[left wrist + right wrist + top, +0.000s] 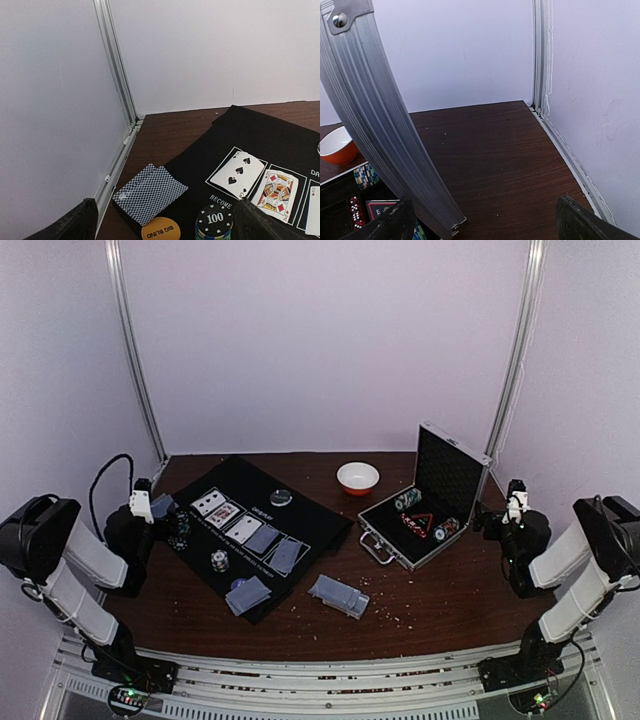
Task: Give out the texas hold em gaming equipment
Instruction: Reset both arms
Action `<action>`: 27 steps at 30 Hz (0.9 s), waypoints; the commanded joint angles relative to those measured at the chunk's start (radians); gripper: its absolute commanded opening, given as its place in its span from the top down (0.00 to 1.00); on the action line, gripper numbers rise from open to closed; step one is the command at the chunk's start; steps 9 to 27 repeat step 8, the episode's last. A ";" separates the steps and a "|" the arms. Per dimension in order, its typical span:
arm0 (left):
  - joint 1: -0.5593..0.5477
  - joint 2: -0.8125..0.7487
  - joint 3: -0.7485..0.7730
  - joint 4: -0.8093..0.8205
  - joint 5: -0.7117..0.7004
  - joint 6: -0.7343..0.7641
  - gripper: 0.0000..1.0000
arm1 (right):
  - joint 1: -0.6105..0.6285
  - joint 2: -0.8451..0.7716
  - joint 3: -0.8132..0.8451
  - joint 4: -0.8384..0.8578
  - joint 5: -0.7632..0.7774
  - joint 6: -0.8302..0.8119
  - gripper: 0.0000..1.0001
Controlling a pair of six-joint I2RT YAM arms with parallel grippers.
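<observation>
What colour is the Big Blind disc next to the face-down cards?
Orange with black lettering. The Big Blind disc shows best in the left wrist view.

on the black mat (260, 135), white print under the spade card (239, 172) reads "become"; further along, "da" gets cut off; orange disc (161, 231) at the mat's left edge says "big blind"; striped stack (215, 221) beside it shows "100" on top; red print in the case (450, 475) is too small to read

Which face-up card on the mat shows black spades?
The card at the row's left end, nearest the 100 chip stack; its neighbour is a red king.
</observation>
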 commanded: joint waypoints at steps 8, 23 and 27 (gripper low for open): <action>-0.004 0.001 0.012 0.072 -0.014 -0.008 0.02 | -0.003 0.003 0.024 -0.008 -0.017 -0.013 0.00; -0.004 0.001 0.012 0.072 -0.014 -0.008 0.02 | -0.003 0.003 0.024 -0.008 -0.017 -0.013 0.00; -0.004 0.001 0.012 0.072 -0.014 -0.008 0.02 | -0.003 0.003 0.024 -0.008 -0.017 -0.013 0.00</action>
